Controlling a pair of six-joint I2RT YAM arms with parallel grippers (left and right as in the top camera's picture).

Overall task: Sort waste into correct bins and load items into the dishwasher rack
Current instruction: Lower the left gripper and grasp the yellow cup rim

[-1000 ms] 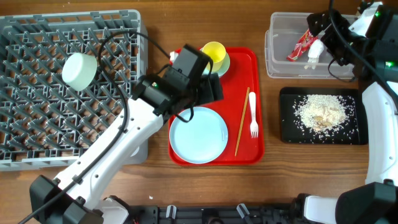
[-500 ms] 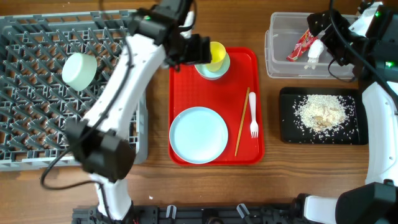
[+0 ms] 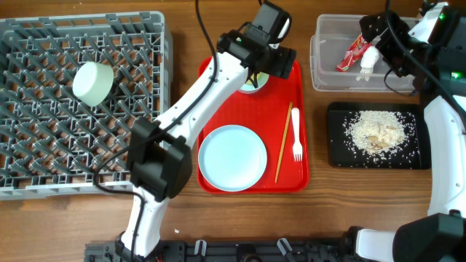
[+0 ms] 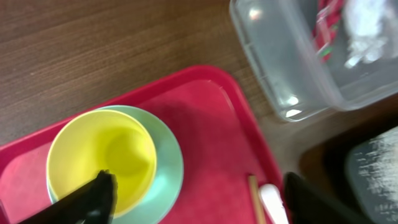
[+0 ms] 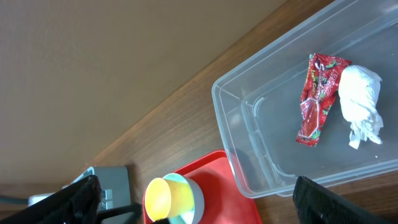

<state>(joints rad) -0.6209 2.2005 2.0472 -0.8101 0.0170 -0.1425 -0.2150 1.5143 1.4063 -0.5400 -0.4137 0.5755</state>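
Note:
My left gripper (image 3: 263,67) (image 4: 199,199) is open above the top of the red serving tray (image 3: 300,87), its fingers on either side of the rim of a small yellow cup (image 4: 102,158). The cup stands inside a light blue bowl (image 4: 169,155). A pale blue plate (image 3: 233,158), chopstick (image 3: 282,142) and white fork (image 3: 296,138) lie on the tray. A mint-green bowl (image 3: 93,81) sits in the grey rack (image 3: 44,145). My right gripper (image 3: 380,44) (image 5: 202,205) is open over the clear tub (image 3: 324,69), which holds the red wrapper (image 5: 317,96) and white napkin (image 5: 360,106).
The black tray (image 3: 338,145) with rice scraps (image 3: 375,131) lies in front of the tub at the right. The left arm stretches diagonally from the table's front across the gap between rack and red tray. Bare wood runs along the front edge.
My left arm has swung right, from the rack's edge across the tray top, and the gripper now hangs over the yellow cup. The right arm has not moved.

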